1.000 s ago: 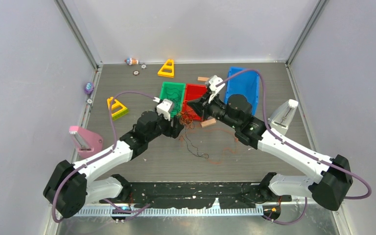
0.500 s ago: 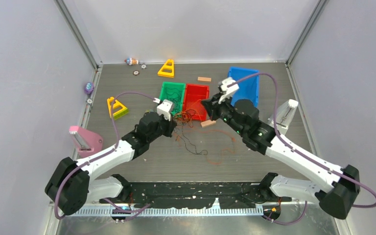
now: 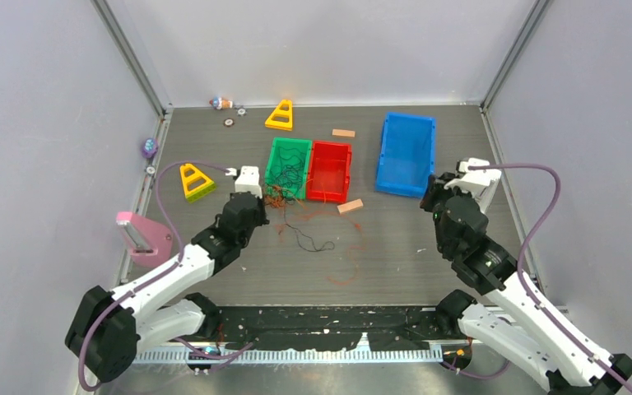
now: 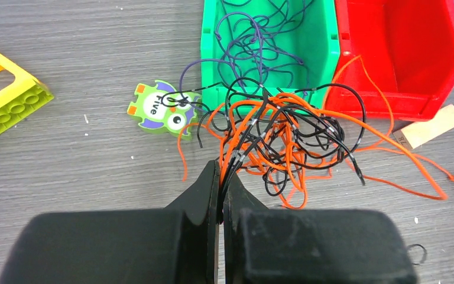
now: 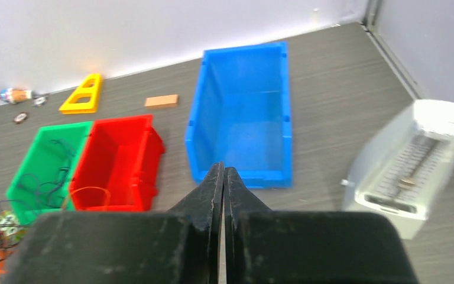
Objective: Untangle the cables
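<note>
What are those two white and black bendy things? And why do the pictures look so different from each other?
They are two robot arms, the left arm and the right arm, bolted to a table. One picture looks down from a camera above them. The other two come from small cameras on each arm's wrist, so the black shapes at the bottom are its own pinching fingers. On the table lie a tangle of thin orange and black cables, a green bin with dark strands in it, a red bin and a blue bin. The left gripper is closed, pinching strands from the tangle. The right gripper is closed too, but holds nothing.
</note>
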### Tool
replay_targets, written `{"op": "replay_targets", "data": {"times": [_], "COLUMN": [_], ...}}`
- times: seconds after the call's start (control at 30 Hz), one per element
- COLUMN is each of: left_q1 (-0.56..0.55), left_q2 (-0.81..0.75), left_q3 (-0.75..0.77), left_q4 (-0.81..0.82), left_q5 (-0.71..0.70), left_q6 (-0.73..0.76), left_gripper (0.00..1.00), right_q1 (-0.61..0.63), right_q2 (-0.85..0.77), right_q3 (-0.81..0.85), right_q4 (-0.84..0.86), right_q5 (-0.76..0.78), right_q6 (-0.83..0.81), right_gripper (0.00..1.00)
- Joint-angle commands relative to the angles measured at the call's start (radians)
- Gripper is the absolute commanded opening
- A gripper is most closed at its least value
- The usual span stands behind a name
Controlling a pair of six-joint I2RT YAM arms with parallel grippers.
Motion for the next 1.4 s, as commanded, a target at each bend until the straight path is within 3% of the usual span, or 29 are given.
{"op": "replay_targets", "data": {"times": [0.0, 0.07, 0.13, 0.2, 0.27, 0.37, 0.53, 0.7, 0.87, 1.23, 1.37], "left_q1": [0.003, 0.002, 0.002, 0.002, 0.003, 0.002, 0.003, 0.003, 0.003, 0.002, 0.002], "left_q2": [-0.053, -0.051, -0.037, -0.016, -0.003, 0.0, -0.003, -0.004, -0.019, -0.025, -0.029], "left_q3": [-0.043, -0.053, -0.049, -0.034, -0.023, -0.024, -0.027, -0.025, -0.034, -0.032, -0.035], "left_q4": [0.11, 0.165, 0.185, 0.174, 0.169, 0.177, 0.186, 0.183, 0.189, 0.182, 0.183], "left_q5": [0.064, 0.206, 0.281, 0.3, 0.316, 0.343, 0.363, 0.367, 0.358, 0.346, 0.346], "left_q6": [0.023, 0.058, 0.07, 0.073, 0.078, 0.082, 0.089, 0.092, 0.092, 0.099, 0.099], "left_gripper": [0.0, 0.0, 0.0, 0.0, 0.0, 0.0, 0.0, 0.0, 0.0, 0.0, 0.0], "right_q1": [-0.045, -0.05, -0.051, -0.052, -0.051, -0.049, 0.009, 0.086, 0.098, 0.099, 0.1], "right_q2": [-0.065, -0.064, -0.037, 0.02, 0.104, 0.259, 0.441, 0.603, 0.709, 0.777, 0.8], "right_q3": [-0.05, -0.083, -0.106, -0.109, -0.096, -0.073, -0.026, 0.084, 0.144, 0.101, 0.093], "right_q4": [-0.026, 0.026, 0.085, 0.142, 0.208, 0.325, 0.447, 0.431, 0.443, 0.48, 0.488], "right_q5": [-0.085, -0.278, -0.453, -0.619, -0.727, -0.904, -1.039, -1.007, -0.971, -1.001, -0.992], "right_q6": [-0.014, -0.073, -0.104, -0.114, -0.114, -0.106, -0.157, -0.246, -0.262, -0.271, -0.27], "right_gripper": [0.05, 0.13, 0.45, 0.66, 0.75, 0.78, 0.86, 0.84, 0.7, 0.6, 0.41]}}
